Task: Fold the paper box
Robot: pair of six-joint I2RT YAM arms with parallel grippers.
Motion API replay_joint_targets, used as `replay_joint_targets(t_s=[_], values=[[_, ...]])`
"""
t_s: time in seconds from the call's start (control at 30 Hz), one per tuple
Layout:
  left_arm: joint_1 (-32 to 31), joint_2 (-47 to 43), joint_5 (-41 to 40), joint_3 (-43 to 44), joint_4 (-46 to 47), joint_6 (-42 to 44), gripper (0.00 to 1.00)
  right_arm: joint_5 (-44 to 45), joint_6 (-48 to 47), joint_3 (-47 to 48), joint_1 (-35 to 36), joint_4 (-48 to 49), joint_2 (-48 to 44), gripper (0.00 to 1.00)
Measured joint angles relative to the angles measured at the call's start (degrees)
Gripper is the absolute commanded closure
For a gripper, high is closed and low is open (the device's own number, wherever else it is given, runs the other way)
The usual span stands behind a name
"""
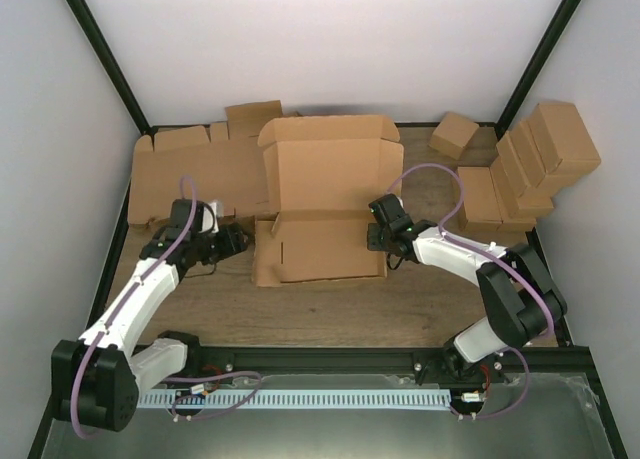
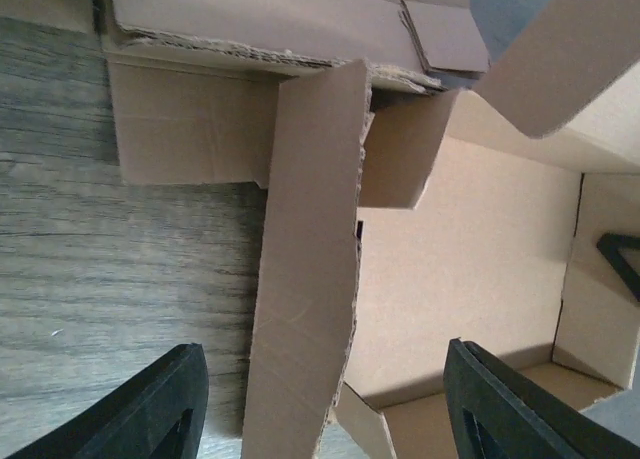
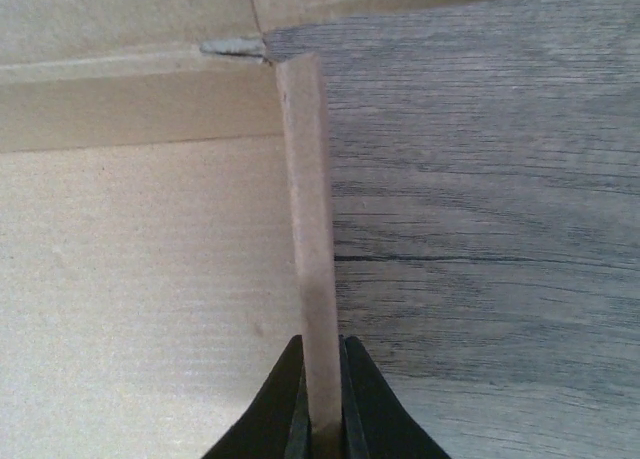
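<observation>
Half-folded box (image 1: 325,209) at table (image 1: 300,304) centre, lid raised toward 12 o'clock. Right gripper (image 3: 322,384) — clenched on the box's upright 3 o'clock wall (image 3: 310,229). Left gripper (image 2: 322,354) — released, fingers (image 2: 150,409) spread either side of the 9 o'clock wall (image 2: 305,279). Flat blanks (image 1: 190,174) at 10 o'clock; small boxes (image 1: 530,164) at 2 o'clock.
</observation>
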Motion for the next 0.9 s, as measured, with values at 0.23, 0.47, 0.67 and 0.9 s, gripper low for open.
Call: replay_joint_targets(t_s=[0.23, 0.47, 0.67, 0.9], values=[[0.0, -2.4, 4.0, -8.6, 8.4, -5.0, 0.39, 0.5, -0.6, -0.3, 0.0, 0.2, -0.3, 0.99], [0.0, -1.9, 1.8, -11.9, 10.6, -7.2, 0.44, 0.8, -1.1, -0.6, 0.0, 0.2, -0.6, 0.99], [0.0, -0.5, -0.3, -14.5, 13.3, -9.3, 0.49, 0.8, -1.2, -0.6, 0.0, 0.2, -0.7, 0.99], [0.0, 1.8, -0.9, -16.6, 15.3, -11.0, 0.49, 0.8, -1.5, -0.6, 0.0, 0.2, -0.7, 0.99]])
